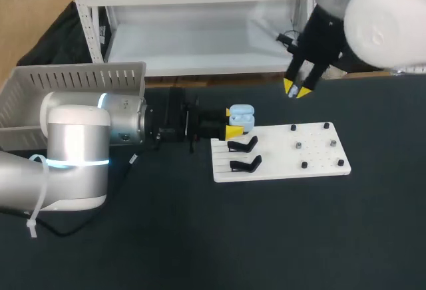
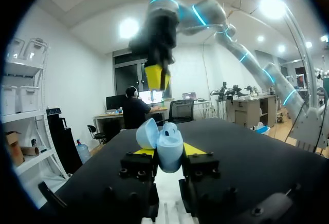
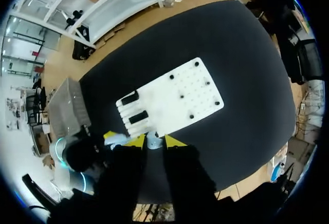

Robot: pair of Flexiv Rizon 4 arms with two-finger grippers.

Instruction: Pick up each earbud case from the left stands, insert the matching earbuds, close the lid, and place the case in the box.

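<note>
Now the left gripper [image 1: 233,122] pinches the open blue case [image 1: 241,112] from both sides at the board's [image 1: 313,160] far left corner, just beyond the two black stands [image 1: 243,145]. The right gripper [image 1: 296,90] hangs high over the board's far edge, its fingers narrow around a small pale earbud [image 3: 152,141]. The box [image 1: 73,80] sits well left of the board.

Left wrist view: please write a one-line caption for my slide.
Left gripper holds the open blue earbud case; right gripper hangs higher ahead.
</note>
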